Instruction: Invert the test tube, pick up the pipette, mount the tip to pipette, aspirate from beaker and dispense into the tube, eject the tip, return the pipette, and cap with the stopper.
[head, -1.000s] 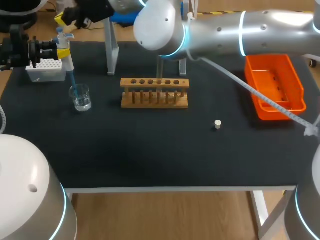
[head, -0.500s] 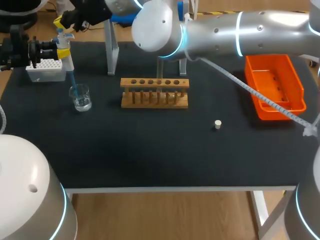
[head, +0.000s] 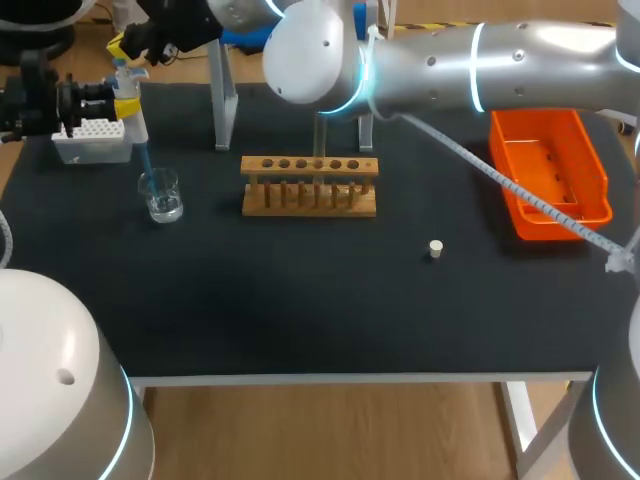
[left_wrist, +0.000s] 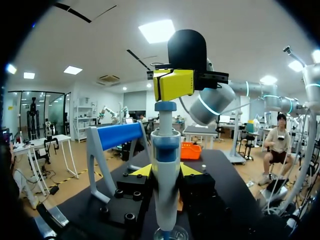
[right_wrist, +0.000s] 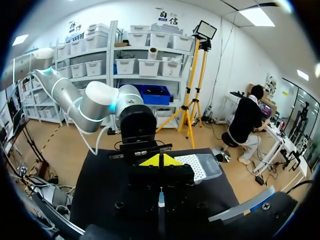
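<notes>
My left gripper (head: 122, 100) is shut on the white and blue pipette (head: 128, 88), which it holds upright at the table's far left. The pipette's blue tip (head: 146, 160) reaches down into the glass beaker (head: 161, 195) of clear liquid. In the left wrist view the pipette (left_wrist: 166, 150) stands between my left gripper's (left_wrist: 165, 172) yellow tips. My right gripper (left_wrist: 174, 84) hangs shut just over the pipette's plunger (left_wrist: 165, 106). In the head view the right gripper (head: 122, 44) comes across from the right. The white stopper (head: 435, 248) lies on the mat.
A wooden tube rack (head: 310, 185) stands mid-table. The white tip box (head: 92, 138) sits behind the beaker, and a pipette stand (head: 225, 100) rises beside it. An orange bin (head: 548, 170) is at the right. My right arm (head: 480, 65) spans the table's back.
My right arm has shifted slightly to the left above the pipette. The left gripper, pipette and beaker have stayed put.
</notes>
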